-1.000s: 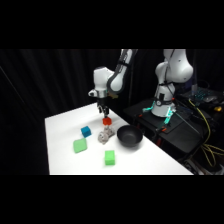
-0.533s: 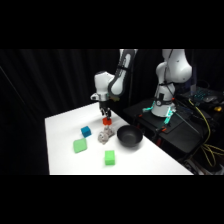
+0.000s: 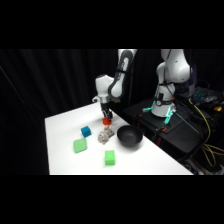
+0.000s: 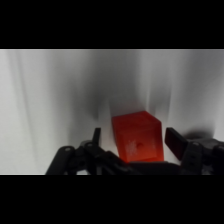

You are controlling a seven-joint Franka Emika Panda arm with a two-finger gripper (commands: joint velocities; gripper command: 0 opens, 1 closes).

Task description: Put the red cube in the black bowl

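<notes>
Red cube [image 4: 138, 136] between claw [image 4: 134, 141] fingers

We see a robotics lab: black curtains [image 3: 55, 75] fill the background, a white table [image 3: 65, 125] sits in the centre, and at the right the robot arm's base stands above loose yellow cables [image 3: 200, 117].

Pretty dark setup, black curtain [image 3: 60, 80] all around behind the white counter [image 3: 65, 125], plus a black stand [image 3: 170, 135] with yellow cables [image 3: 202, 117] off to the right.
</notes>
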